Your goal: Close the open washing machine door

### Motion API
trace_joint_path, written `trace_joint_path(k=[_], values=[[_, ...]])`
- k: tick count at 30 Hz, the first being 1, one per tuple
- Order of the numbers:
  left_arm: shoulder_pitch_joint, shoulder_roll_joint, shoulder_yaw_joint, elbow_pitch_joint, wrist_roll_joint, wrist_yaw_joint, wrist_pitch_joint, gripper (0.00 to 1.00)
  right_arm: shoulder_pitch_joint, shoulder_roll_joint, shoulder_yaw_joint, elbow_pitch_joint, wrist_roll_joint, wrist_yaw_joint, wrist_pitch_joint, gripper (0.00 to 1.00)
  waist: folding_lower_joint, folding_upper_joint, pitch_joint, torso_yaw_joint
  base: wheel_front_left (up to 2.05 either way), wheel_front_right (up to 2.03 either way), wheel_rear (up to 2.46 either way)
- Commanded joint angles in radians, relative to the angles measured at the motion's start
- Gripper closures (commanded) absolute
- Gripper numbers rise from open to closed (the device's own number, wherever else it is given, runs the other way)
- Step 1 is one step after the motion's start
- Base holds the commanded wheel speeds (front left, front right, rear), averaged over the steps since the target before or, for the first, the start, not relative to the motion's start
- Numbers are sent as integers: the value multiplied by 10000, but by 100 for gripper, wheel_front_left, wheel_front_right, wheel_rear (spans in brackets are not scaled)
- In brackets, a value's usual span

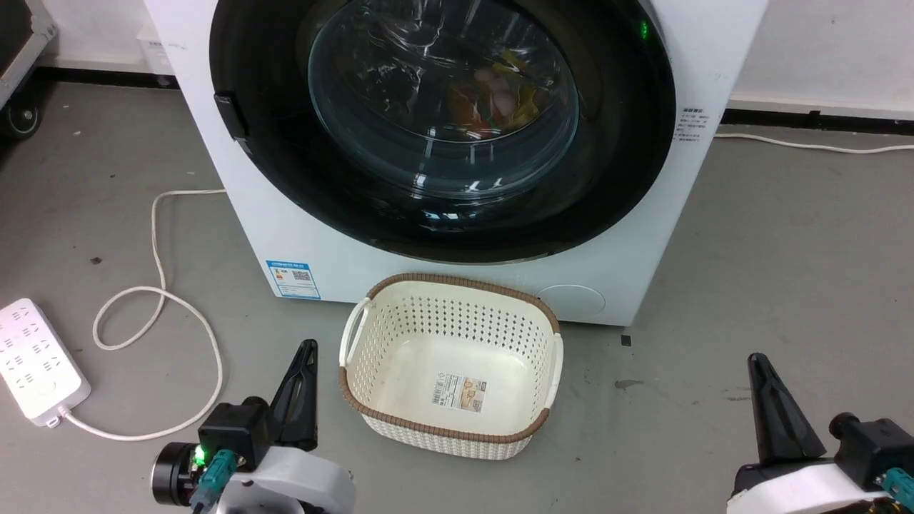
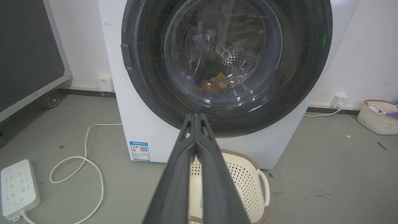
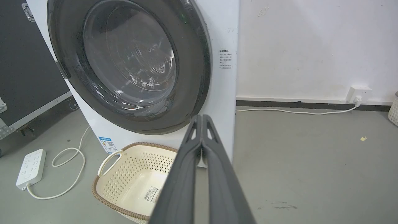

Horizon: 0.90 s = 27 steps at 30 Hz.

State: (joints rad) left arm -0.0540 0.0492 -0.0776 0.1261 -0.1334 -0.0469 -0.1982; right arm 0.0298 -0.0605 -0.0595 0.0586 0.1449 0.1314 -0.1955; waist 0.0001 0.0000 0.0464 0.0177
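Note:
The washing machine door (image 1: 443,228), a wide glossy black rim around a bulging glass bowl, lies flush against the white machine front; coloured laundry shows through the glass. In the wrist views the door (image 2: 298,77) (image 3: 192,77) also sits flat on the machine. Its latch handle (image 1: 230,114) is on the left rim. My left gripper (image 1: 307,350) is low at the left, well short of the machine, shut with nothing in it; its fingers (image 2: 195,115) are pressed together. My right gripper (image 1: 755,360) is low at the right, also shut and holding nothing (image 3: 202,116).
A cream perforated basket (image 1: 464,282) with a brown rim stands on the floor in front of the machine, between my grippers. A white power strip (image 1: 36,357) and looped cable (image 1: 157,300) lie at the left. Another basket (image 2: 377,118) stands far right, a black case (image 2: 28,56) far left.

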Motion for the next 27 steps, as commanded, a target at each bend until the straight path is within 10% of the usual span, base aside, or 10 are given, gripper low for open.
trace_joint_path(k=[1,27], values=[[135,1,51,-69,75,55,70,100,-67,26,25,-73,-82,-2,37,100,-1,0,-5,-2,0,0,0],[247,4,252,-400,425,170,601,100,-131,47,184,-216,-461,-3,570,100,-1,0,-133,-50,0,0,0]])
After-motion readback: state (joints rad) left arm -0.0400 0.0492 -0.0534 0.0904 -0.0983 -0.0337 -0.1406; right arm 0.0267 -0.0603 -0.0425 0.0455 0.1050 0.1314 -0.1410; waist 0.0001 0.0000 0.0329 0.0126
